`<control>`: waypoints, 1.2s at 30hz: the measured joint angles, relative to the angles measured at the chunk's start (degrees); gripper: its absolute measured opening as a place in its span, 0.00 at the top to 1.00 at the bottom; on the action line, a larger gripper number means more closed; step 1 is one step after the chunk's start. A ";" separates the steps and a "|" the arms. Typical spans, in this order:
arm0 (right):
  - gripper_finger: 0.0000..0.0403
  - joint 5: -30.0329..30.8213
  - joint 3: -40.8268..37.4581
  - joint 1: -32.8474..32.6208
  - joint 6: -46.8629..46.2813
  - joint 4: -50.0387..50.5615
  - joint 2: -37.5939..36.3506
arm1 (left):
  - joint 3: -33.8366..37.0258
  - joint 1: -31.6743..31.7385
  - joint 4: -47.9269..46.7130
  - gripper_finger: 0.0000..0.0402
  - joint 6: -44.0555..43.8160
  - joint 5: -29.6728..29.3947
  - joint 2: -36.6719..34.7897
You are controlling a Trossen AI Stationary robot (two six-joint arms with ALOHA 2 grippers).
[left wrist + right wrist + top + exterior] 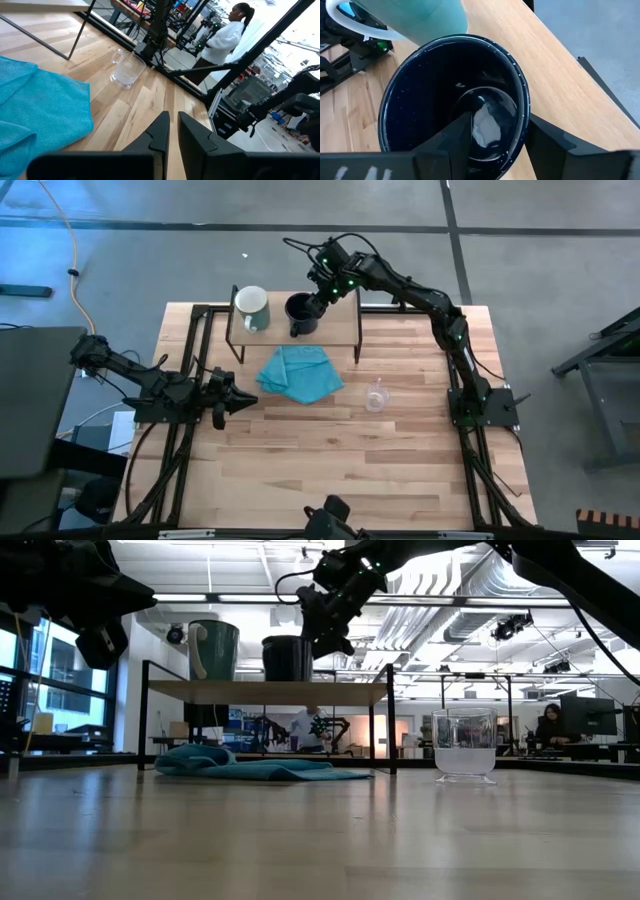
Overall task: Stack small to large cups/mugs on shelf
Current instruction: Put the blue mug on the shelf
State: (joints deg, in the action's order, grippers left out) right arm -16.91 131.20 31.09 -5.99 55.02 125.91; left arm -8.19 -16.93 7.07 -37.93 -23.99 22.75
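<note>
On the shelf (345, 328) (270, 691) a pale green mug (252, 307) (213, 650) and a black mug (301, 313) (287, 657) (420, 85) stand upright on their bases, side by side. My right gripper (318, 300) (500, 121) is open at the black mug, slanting down from the far right. One finger is inside the mug and one outside its wall. A clear glass cup (376, 396) (465, 745) (127, 69) stands on the table in front of the shelf. My left gripper (245, 402) (173, 135) waits shut at the table's left. My right gripper straddles the black mug's wall at the rim (522, 100) on its right side. The inner finger (462, 135) stands off the wall. Whether the outer finger (540, 137) touches it, I cannot tell. The mug rests on the shelf.
A teal cloth (300, 372) (250, 765) (40, 105) lies crumpled on the table just in front of the shelf, left of the glass cup. The shelf's thin black legs (390, 720) stand at its corners. Bare tabletop (350, 460) lies toward the near edge.
</note>
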 joint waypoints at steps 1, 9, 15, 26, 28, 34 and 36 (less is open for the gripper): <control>0.60 -0.07 0.00 0.00 -0.04 0.02 0.00 | 0.00 0.00 0.00 0.94 0.00 0.00 0.01; 0.65 -0.30 0.00 0.00 3.24 -0.24 0.00 | 0.00 0.00 0.00 0.94 0.04 0.02 0.00; 0.65 -0.44 0.00 0.13 7.74 -1.47 0.00 | 0.00 0.00 0.00 0.94 -0.04 0.46 0.00; 0.65 -0.63 0.00 1.17 14.01 -3.87 0.00 | 0.00 0.00 0.00 0.94 -0.07 0.57 0.02; 0.65 -0.63 0.00 1.41 14.94 -3.55 0.00 | 0.00 0.00 0.00 0.94 -0.31 0.55 0.00; 0.70 -1.00 0.07 1.40 19.04 -2.42 0.00 | 0.00 0.02 0.00 0.94 -0.77 0.42 0.01; 0.73 -1.31 0.09 1.36 20.26 -2.13 0.00 | 0.00 0.04 0.00 0.94 -0.94 0.39 0.00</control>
State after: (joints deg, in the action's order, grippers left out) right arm -18.22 131.28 32.45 14.27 52.89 125.91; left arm -8.19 -16.88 7.07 -38.87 -23.59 22.74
